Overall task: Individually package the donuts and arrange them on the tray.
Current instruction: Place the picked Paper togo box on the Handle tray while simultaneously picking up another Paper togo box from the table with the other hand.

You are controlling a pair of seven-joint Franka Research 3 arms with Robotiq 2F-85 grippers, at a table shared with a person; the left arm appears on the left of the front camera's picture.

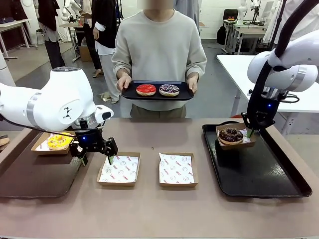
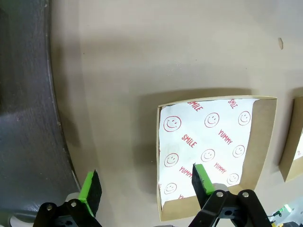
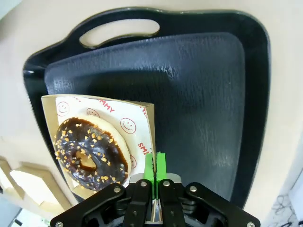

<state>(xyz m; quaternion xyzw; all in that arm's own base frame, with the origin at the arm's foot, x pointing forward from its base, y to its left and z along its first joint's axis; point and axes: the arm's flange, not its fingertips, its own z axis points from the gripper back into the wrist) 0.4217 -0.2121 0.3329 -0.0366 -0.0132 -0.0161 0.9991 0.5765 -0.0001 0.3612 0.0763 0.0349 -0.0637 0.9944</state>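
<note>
The chocolate donut [image 3: 90, 151] sat in its box [image 3: 147, 123], held just above the black tray [image 3: 199, 94], the right tool [image 3: 155, 165] pinched shut on the box's wall. The left tool [image 2: 144, 178] hung open above the counter [image 2: 165, 47] (partly over an empty box [image 2: 265, 137]). The red donut [image 1: 146, 89] and sprinkled donut [image 1: 169, 89] lay on a person's tray [image 1: 185, 94].

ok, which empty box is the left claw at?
The empty box nearer the yellow donut; the open left claw straddles its side wall.

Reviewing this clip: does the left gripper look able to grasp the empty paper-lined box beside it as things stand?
Likely yes. The left gripper is open, its jaws straddling one wall of the empty paper-lined box; nothing lies in the box or between the jaws.
</note>
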